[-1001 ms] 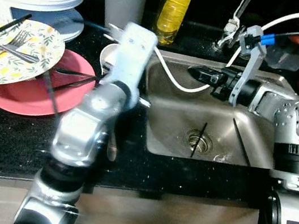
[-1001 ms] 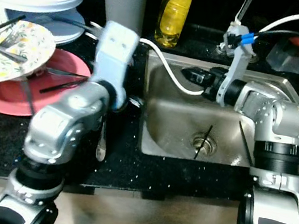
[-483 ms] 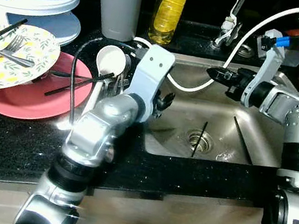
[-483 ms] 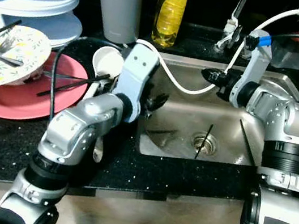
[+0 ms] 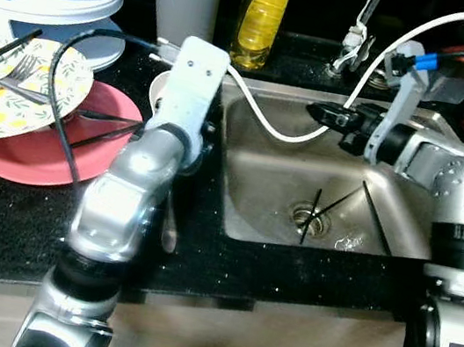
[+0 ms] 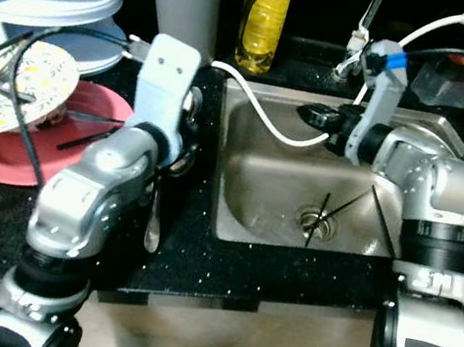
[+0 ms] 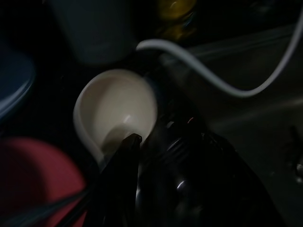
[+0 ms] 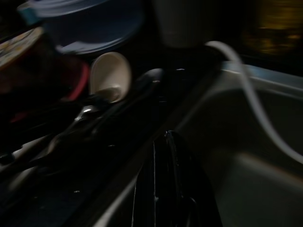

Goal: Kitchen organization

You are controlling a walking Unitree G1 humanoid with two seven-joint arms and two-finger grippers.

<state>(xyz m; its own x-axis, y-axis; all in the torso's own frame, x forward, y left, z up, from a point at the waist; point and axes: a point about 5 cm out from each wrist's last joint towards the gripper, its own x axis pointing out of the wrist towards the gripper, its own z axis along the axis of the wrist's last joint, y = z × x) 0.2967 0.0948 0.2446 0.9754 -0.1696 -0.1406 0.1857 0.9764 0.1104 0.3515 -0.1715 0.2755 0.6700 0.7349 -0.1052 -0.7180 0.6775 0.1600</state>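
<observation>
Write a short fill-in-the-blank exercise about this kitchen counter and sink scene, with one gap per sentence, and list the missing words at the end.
1. The patterned plate with a fork on it rests on top of a ____ plate.
2. Black chopsticks lie inside the steel ____.
3. The bottle behind the sink holds a ____ liquid.
4. The right gripper hangs over the sink near a white ____.

Missing words: pink; sink; yellow; hose
</observation>
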